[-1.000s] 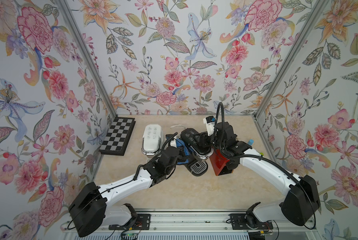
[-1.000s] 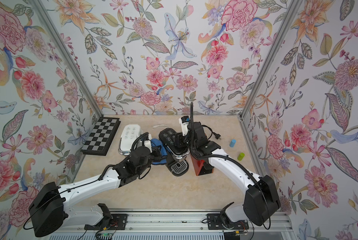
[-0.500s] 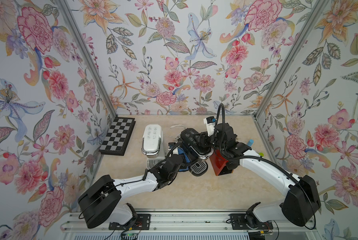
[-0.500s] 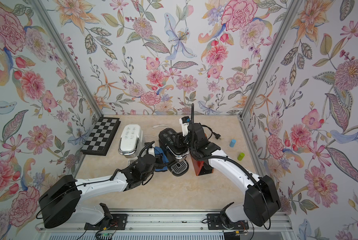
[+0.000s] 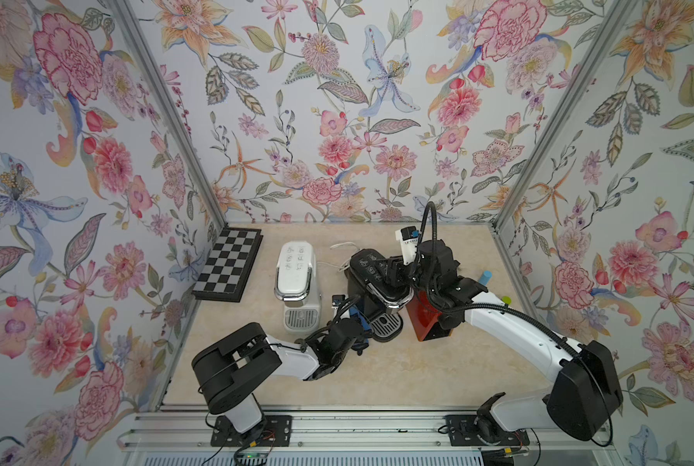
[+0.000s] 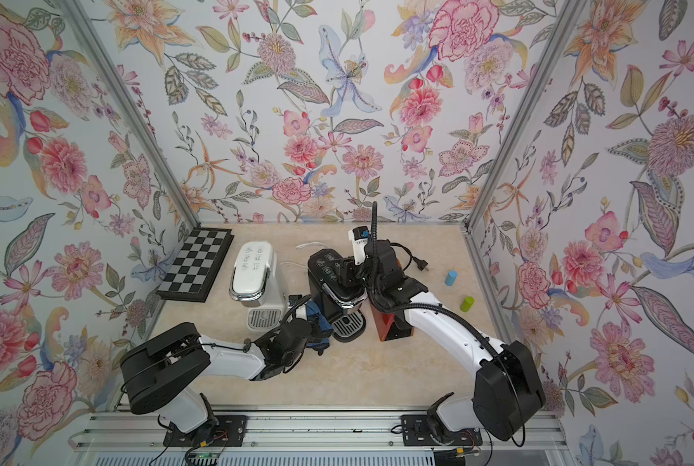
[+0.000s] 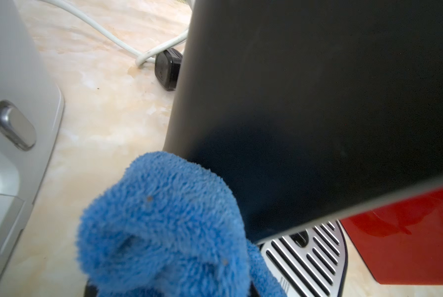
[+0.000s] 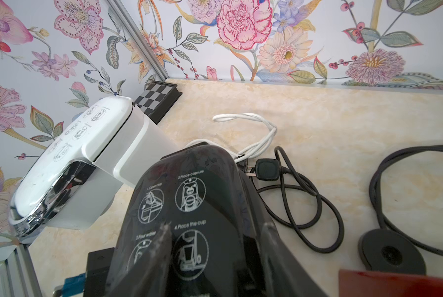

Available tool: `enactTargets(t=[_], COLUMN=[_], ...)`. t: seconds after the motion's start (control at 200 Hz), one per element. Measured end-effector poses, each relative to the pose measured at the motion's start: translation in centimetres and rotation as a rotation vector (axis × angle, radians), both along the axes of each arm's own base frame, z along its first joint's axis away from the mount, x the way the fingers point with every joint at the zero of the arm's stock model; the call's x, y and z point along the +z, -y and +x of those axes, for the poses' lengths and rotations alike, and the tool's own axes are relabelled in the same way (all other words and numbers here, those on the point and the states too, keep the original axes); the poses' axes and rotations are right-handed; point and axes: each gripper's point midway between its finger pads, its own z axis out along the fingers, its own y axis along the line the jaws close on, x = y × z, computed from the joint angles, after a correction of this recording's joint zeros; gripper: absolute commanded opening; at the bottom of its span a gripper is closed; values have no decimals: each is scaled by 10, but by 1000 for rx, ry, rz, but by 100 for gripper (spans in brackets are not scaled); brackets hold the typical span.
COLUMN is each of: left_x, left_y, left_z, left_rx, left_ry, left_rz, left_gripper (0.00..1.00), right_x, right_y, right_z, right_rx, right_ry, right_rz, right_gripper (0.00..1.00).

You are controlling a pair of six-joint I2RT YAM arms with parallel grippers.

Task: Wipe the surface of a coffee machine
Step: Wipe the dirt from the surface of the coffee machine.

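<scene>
Down at the black coffee machine's (image 5: 371, 269) side, near the tabletop, the left gripper (image 5: 353, 323) is clamped tight on the blue cloth (image 7: 163, 226), pressing it against the dark panel just by the drip grille (image 7: 308, 253). Up top, the right gripper (image 5: 394, 274) sits over the lid, fingers partly spread; whether they pinch it, I cannot tell. The white coffee machine (image 5: 295, 270) flanks one side and the red box (image 5: 424, 320) the other.
</scene>
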Motion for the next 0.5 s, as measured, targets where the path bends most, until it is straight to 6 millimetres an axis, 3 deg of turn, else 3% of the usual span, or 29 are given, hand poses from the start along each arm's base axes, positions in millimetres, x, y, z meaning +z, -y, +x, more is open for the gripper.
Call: enactTargets(t=[0.175,0.5], left_x=[19,139], left_y=[1,-2], left_z=[2,14], left_rx=[-17,29], left_ry=[38,220], left_rz=[18,-42], left_gripper=[0,0], right_x=[0,1], right_y=[2,3], right_z=[-1,-2], right_rx=[-4,-10], right_ry=[10,15], right_rz=[5,16], right_gripper=[56,56])
